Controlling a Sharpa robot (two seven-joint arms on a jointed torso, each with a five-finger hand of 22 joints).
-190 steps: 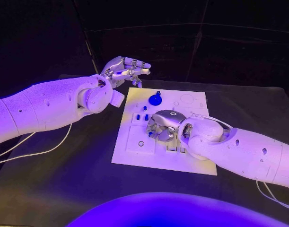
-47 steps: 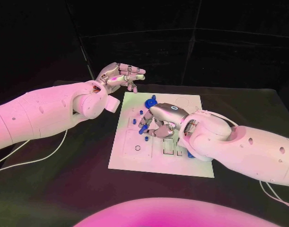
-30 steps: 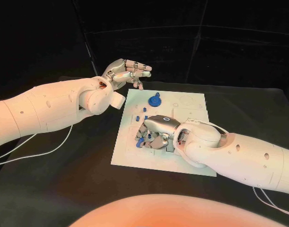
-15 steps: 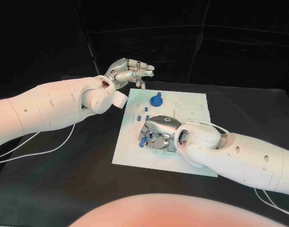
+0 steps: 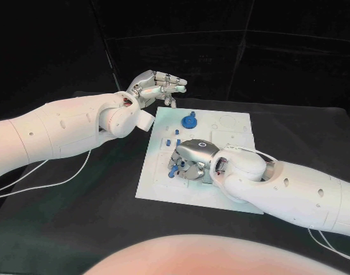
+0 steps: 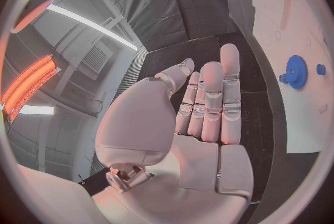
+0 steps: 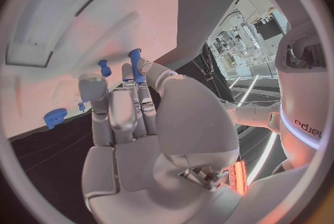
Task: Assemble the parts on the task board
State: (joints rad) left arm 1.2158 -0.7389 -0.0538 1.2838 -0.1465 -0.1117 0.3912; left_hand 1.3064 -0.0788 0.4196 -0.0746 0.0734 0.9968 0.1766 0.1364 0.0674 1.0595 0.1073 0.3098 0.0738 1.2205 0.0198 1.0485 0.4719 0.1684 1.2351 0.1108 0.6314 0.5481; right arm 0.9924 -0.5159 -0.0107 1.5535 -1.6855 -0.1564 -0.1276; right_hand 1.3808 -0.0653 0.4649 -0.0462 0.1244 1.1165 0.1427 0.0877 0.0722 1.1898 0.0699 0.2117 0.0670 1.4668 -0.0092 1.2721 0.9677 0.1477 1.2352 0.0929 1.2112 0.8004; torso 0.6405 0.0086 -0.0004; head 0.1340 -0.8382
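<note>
Black cloth covers the table [image 5: 75,229], and the white task board [image 5: 224,129] lies at its middle. Over the board's near half, the right hand [image 5: 193,159] is bent down with its fingers drawn together on a small blue peg [image 7: 137,65]; in the right wrist view the peg stands between the fingertips, held clear of the board's surface. Just beside it another short blue peg [image 7: 103,67] stands in the board, and more small blue pegs [image 5: 173,141] show on the board's left part in the head view. A blue gear [image 5: 188,121] sits on the far part of the board, well apart from the right hand. Raised off the board's far left corner, the left hand [image 5: 157,87] holds nothing, its fingers straight and side by side
</note>
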